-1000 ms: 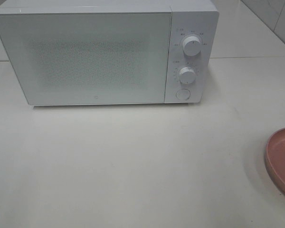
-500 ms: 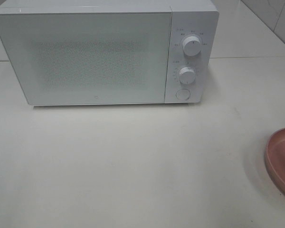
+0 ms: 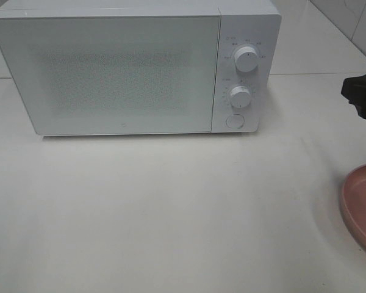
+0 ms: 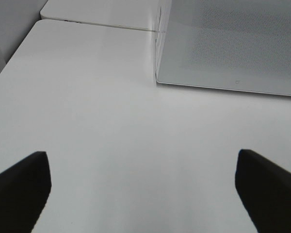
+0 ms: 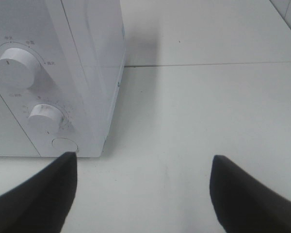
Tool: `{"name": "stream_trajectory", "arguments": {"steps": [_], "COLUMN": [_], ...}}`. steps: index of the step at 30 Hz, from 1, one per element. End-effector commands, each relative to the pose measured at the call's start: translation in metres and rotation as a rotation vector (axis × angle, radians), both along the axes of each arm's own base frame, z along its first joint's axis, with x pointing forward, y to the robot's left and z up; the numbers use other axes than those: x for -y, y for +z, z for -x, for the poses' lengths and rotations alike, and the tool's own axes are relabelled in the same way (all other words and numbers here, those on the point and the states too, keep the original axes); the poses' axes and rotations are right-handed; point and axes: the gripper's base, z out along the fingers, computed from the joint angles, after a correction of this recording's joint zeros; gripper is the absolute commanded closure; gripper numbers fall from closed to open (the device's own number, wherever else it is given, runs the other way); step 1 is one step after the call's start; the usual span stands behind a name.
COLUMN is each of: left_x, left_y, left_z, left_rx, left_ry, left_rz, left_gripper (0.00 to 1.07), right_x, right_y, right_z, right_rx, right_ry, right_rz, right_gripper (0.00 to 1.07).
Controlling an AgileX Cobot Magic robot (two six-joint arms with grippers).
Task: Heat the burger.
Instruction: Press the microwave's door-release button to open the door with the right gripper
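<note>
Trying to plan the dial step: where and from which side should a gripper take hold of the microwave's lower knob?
Grip the lower knob by its round rim, a finger on each side, coming straight at the front of the microwave. It is a short cylinder standing out of the upright panel, and the round button sits close below, so a left-right pinch probably has most room.

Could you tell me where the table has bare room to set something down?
The broad stretch of table in front of the microwave, left of the pink plate, is bare. Tighter at the right edge, by plate and right gripper.
</note>
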Motion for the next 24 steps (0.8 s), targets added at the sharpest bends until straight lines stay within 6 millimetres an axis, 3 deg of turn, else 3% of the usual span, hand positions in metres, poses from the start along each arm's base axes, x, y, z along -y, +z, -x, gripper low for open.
{"name": "stream_trajectory", "arguments": {"steps": [1,7,13,21,24], "left_x": [0.000,0.000,0.000,0.000,0.000], "left_y": [0.000,0.000,0.000,0.000,0.000], "left_z": [0.002,0.002,0.002,0.002,0.002], "left_rx": [0.024,0.024,0.024,0.024,0.024], "left_ry": [-0.003,-0.003,-0.003,-0.003,-0.003], "left_rz": [0.000,0.000,0.000,0.000,0.000], "left_gripper": [0.09,0.09,0.09,0.09,0.09], "right_x": [-0.001,-0.002,-0.008,-0.044,-0.047], "right_y": [-0.007,-0.026,-0.040,-0.064,-0.066], "right_z": [-0.010,-0.026,-0.028,-0.026,-0.026], "right_rx": [0.029,0.060,0.106,0.118,0.120], "right_ry": [0.020,0.041,0.011,0.011,0.012], "right_rz": [0.021,0.063,0.082,0.127,0.128], "right_gripper": [0.37,0.37,0.37,0.37,0.37]}}
